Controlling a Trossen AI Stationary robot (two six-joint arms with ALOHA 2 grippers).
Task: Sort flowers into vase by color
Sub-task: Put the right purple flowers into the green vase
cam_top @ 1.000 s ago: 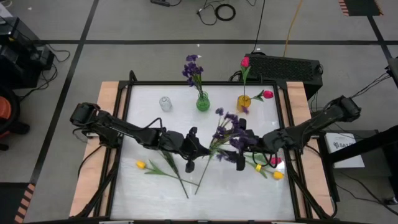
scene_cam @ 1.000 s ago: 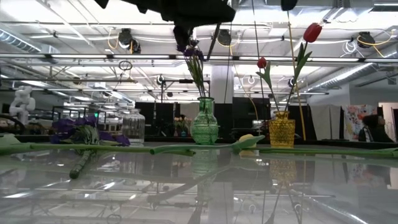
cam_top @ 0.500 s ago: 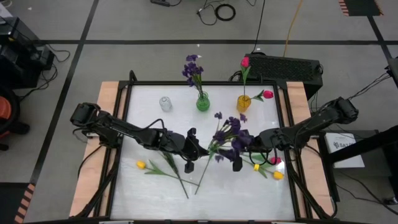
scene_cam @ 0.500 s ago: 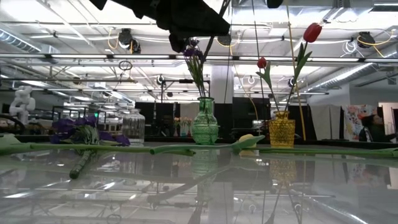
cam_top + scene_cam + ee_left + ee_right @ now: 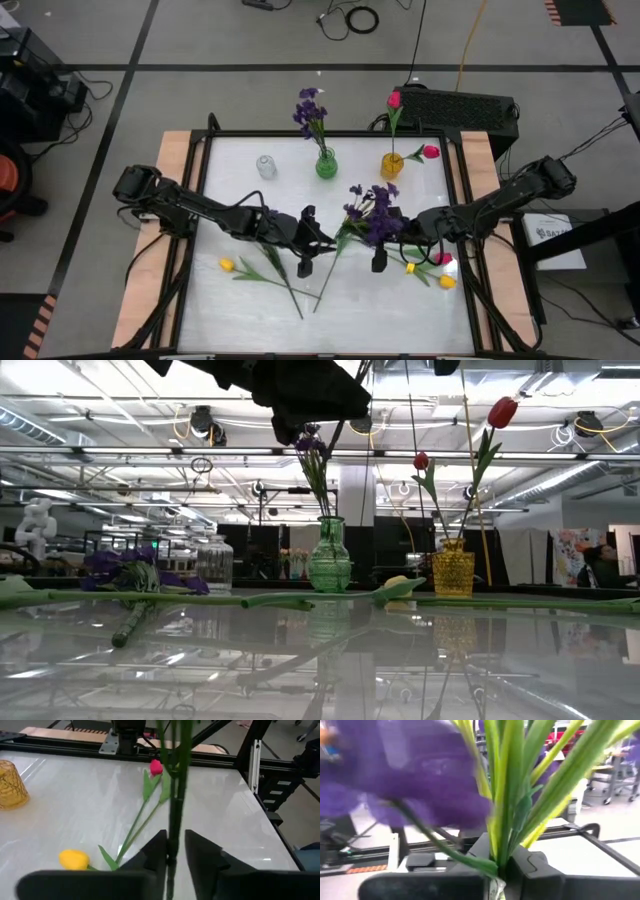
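High view: right gripper (image 5: 383, 243), wide a second ago, has closed; its jaws now pinch the purple bunch (image 5: 368, 212) just under the blossoms, near side of the green vase (image 5: 326, 165). Left gripper (image 5: 314, 240) sits lower on the same stem, left of the right one; pinching or slack, cannot tell. Reads as a handover to the right arm.

Green vase holds one purple sprig. Yellow vase (image 5: 392, 163), right of it, holds two pink-red tulips. Clear jar (image 5: 266, 166), left of it, looks empty. Loose tulips (image 5: 226, 264) lie nearer than the green vase.
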